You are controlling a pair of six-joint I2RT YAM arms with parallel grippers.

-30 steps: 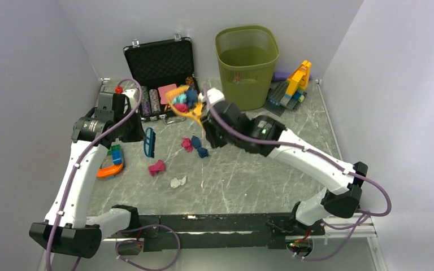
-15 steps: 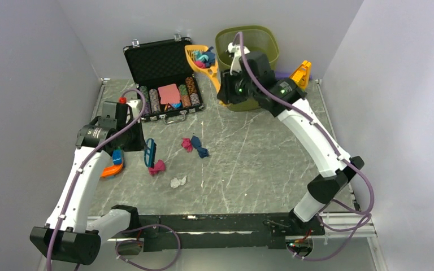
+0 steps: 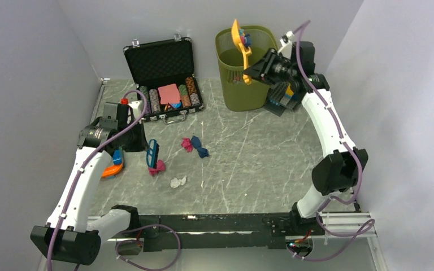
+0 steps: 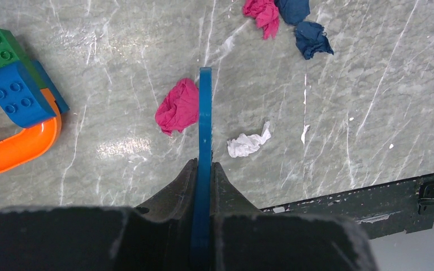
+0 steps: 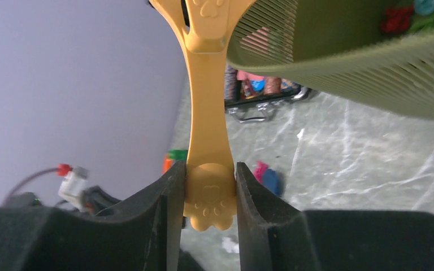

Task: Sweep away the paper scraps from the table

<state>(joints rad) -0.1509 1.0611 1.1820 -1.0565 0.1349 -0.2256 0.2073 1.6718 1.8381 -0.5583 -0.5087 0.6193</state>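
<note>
The emptying step is in hand: the right gripper [image 5: 209, 175], jaws narrow and clamped on the handle of the yellow scoop [image 3: 238, 38], tips it on edge over the green mesh wastebasket [image 3: 248, 84] at the far side, with a few paper scraps [image 3: 247, 39] at its lip. More lie on the table [image 3: 271, 164]: a pink wad [image 4: 176, 113] just beside the blue scraper [image 4: 205, 107], which the left gripper [image 4: 203, 166] pinches flat, a white wad [image 4: 247, 144] nearer, and a pink-and-navy cluster [image 4: 311, 39] farther right. Next, the scoop probably needs setting down beside these so the scraper can push them in.
</note>
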